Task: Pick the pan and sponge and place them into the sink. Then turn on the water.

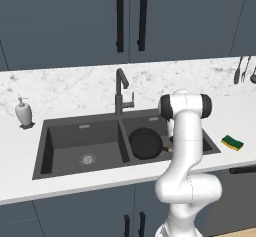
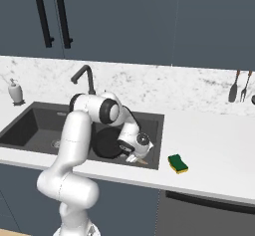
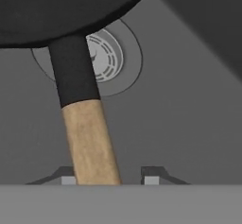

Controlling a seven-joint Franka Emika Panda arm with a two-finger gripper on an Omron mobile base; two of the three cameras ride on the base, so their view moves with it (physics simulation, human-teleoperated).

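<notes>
One item, the pan (image 1: 145,143), sits in the right basin of the sink (image 1: 60,146); the sponge (image 1: 232,142) lies on the counter to the right, well apart. My gripper (image 3: 109,176) stands slightly parted around the pan's handle (image 3: 90,138), the left finger close against it, the right one off it. If I lift away crooked, I judge a finger could drag the handle and tip the pan. Its long axis runs from the bowl rightward and nearer.
</notes>
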